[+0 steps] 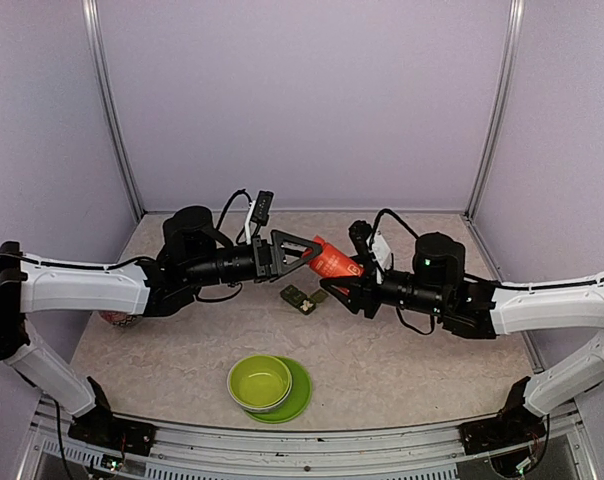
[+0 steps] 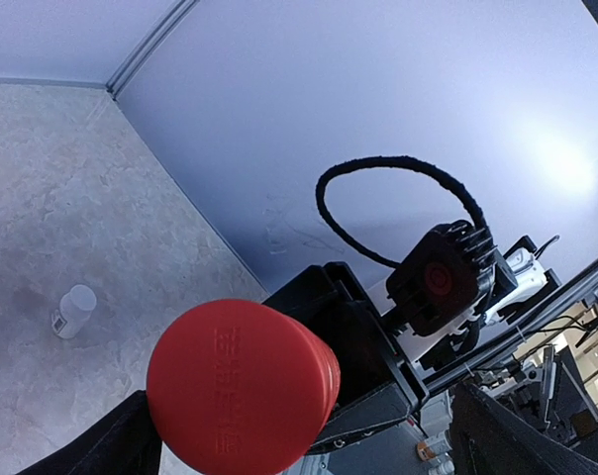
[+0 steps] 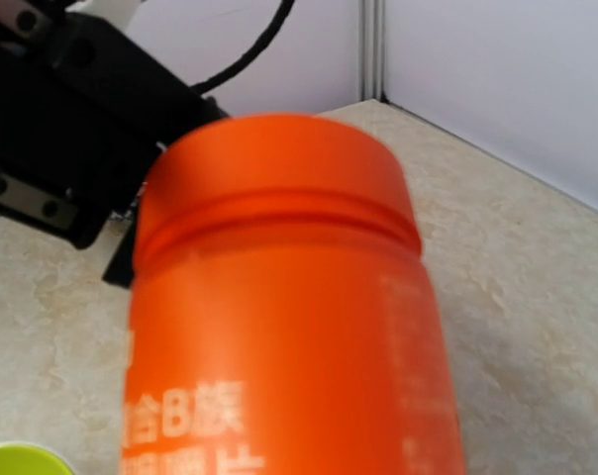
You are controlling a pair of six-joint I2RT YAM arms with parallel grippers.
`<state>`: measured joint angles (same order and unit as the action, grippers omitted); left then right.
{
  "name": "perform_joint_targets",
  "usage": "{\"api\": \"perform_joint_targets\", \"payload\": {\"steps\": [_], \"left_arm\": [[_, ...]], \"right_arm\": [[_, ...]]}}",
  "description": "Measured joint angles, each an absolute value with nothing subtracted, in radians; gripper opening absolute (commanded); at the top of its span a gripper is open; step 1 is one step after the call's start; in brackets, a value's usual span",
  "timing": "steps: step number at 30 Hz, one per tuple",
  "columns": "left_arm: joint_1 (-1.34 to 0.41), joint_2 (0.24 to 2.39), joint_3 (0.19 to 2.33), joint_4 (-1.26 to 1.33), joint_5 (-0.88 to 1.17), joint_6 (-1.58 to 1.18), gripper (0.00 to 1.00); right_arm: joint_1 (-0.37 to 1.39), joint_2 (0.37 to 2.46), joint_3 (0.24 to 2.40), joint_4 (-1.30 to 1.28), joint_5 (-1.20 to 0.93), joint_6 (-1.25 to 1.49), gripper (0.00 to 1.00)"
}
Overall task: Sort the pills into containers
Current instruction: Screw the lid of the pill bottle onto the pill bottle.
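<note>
My right gripper (image 1: 354, 272) is shut on the orange-red bottle (image 1: 332, 260) and holds it tilted in the air over mid-table, its cap towards the left arm. The bottle fills the right wrist view (image 3: 279, 297) and hides the fingers there. My left gripper (image 1: 307, 250) is open; in the left wrist view its dark fingers (image 2: 116, 445) stand wide apart on either side of the bottle's red cap (image 2: 242, 386). The dark green strip box (image 1: 302, 297) lies on the table just below the bottle. No pills show.
A lime-green bowl (image 1: 260, 380) sits on its green plate (image 1: 300, 395) at the near centre; its edge shows in the right wrist view (image 3: 12, 457). A small white bottle (image 2: 73, 310) stands on the table. A reddish object (image 1: 117, 318) sits under the left arm.
</note>
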<state>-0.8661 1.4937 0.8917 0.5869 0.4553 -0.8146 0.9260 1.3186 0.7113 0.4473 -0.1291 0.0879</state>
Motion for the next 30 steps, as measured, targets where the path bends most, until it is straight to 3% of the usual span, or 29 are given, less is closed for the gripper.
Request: {"api": "perform_joint_targets", "payload": {"steps": [30], "left_arm": [[-0.861,1.499,0.892,0.584,0.441,-0.799,0.99]], "right_arm": [[0.991,1.464,0.776,0.501,-0.223,0.041,0.4]]}}
